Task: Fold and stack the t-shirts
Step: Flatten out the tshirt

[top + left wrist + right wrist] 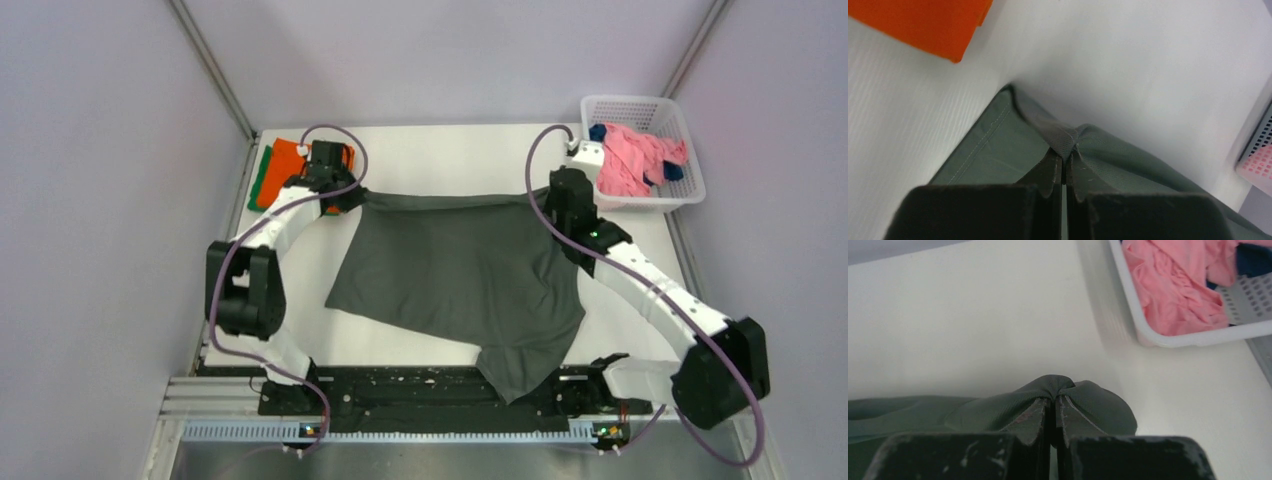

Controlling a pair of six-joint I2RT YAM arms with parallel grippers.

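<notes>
A dark olive-grey t-shirt point(460, 275) is stretched across the middle of the table, its near part hanging over the front edge. My left gripper point(352, 195) is shut on its far left corner point(1064, 142). My right gripper point(552, 192) is shut on its far right corner point(1055, 387). The far edge is pulled taut between them. A folded orange t-shirt point(290, 163) lies on a green one point(259, 180) at the far left; the orange one also shows in the left wrist view point(923, 25). A pink t-shirt point(635, 160) and a navy blue one point(673, 171) lie in the basket.
A white plastic lattice basket point(690, 195) stands at the far right, close to my right gripper; its rim shows in the right wrist view point(1168, 337). Bare white table point(450, 160) lies beyond the shirt's far edge. Walls enclose the table on three sides.
</notes>
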